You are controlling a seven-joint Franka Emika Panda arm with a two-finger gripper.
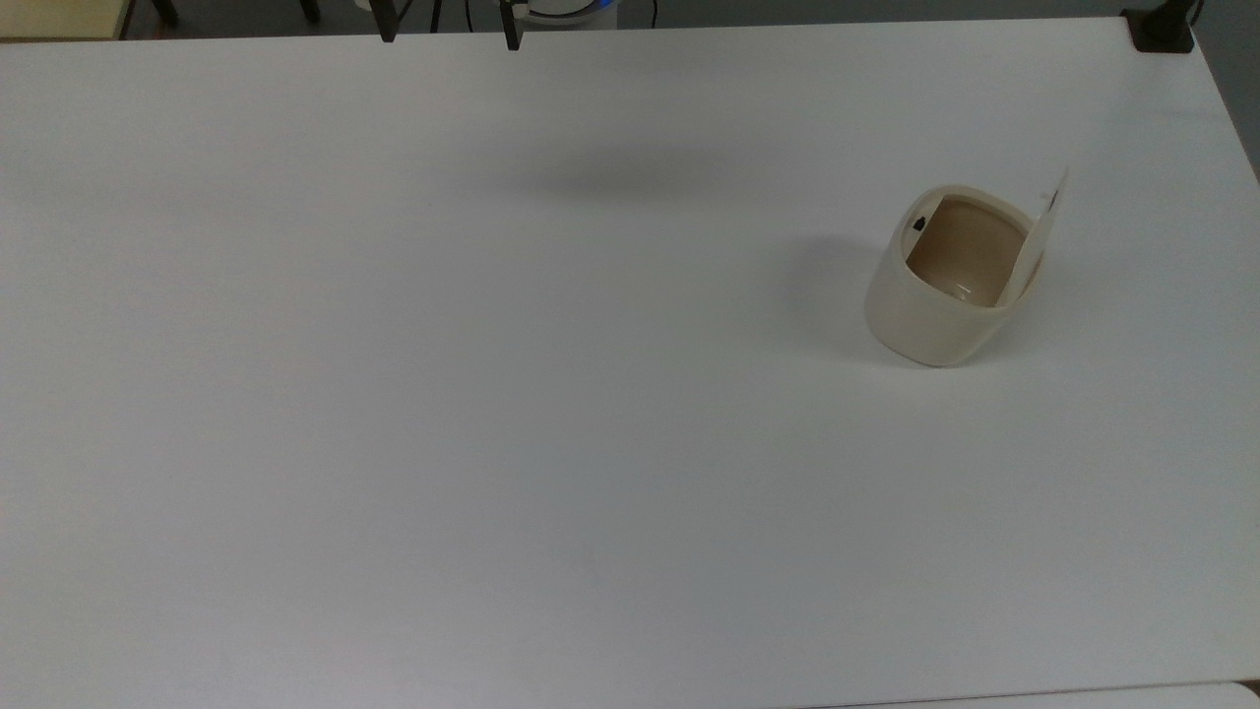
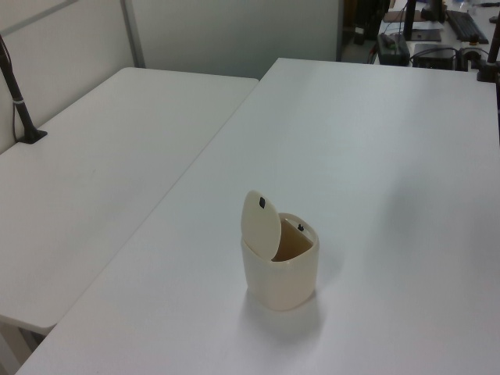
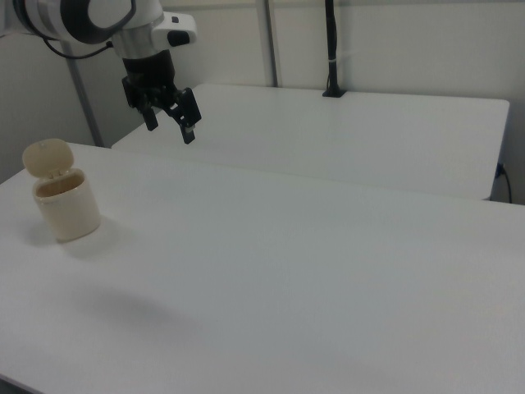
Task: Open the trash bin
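A wide white desk (image 1: 492,394) carries the trash bin (image 1: 945,286), a small cream-beige tub standing upright toward the top view's right side. Its flat lid (image 2: 261,223) is swung up on its hinge and stands nearly vertical, baring the tan inside, with a small black button (image 1: 918,224) on the rim opposite the lid. The tool (image 3: 170,123) hangs in the air well apart from the bin, above the desk's far edge, its two dark fingers (image 1: 512,30) spread apart and holding nothing.
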